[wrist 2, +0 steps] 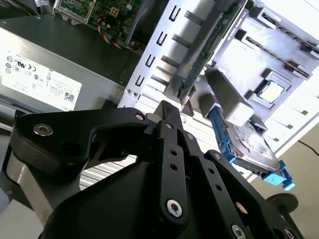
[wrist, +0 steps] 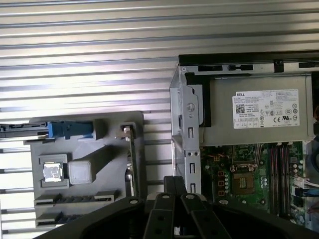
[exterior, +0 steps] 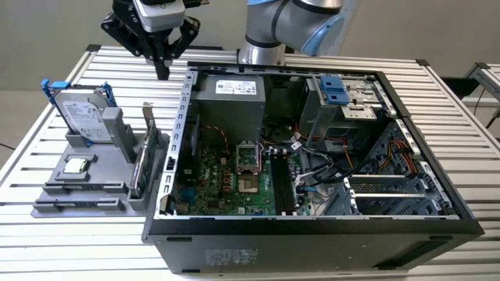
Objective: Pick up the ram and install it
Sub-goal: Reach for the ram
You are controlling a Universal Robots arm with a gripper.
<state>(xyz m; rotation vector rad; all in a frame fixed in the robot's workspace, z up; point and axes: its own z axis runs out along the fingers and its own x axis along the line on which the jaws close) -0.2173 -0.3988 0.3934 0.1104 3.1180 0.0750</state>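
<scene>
**Item: ram (exterior: 84, 187).** Taken to be the thin dark strip standing on edge in a long narrow slot of the grey holder (exterior: 55, 175), lower left of the exterior view. Its colour cannot be told from this edge-on angle, so the identification is a judgement. It sits just below the processor chip (exterior: 76, 165) in the frame. The hard drive (exterior: 78, 114) with its blue rails stands further up, and the green expansion card (exterior: 143, 158) stands upright at the holder's right side.

**Item: gripper (exterior: 163, 73).** Upper left of the exterior view, above the slatted table (exterior: 47, 246) and just left of the open computer case (exterior: 312, 225). Fingers drawn together to a single point, with nothing between them.

**Relation.** The ram lies well apart from the gripper, down and to the left in the frame from it, with the hard drive and processor chip between the two. Its long axis runs roughly across the frame, along the holder's lower end. The black memory slots (exterior: 279, 181) on the motherboard run up and down the frame, roughly crosswise to the ram as it now lies.

**Status.** By my reading, the ram is not yet lifted.
</scene>
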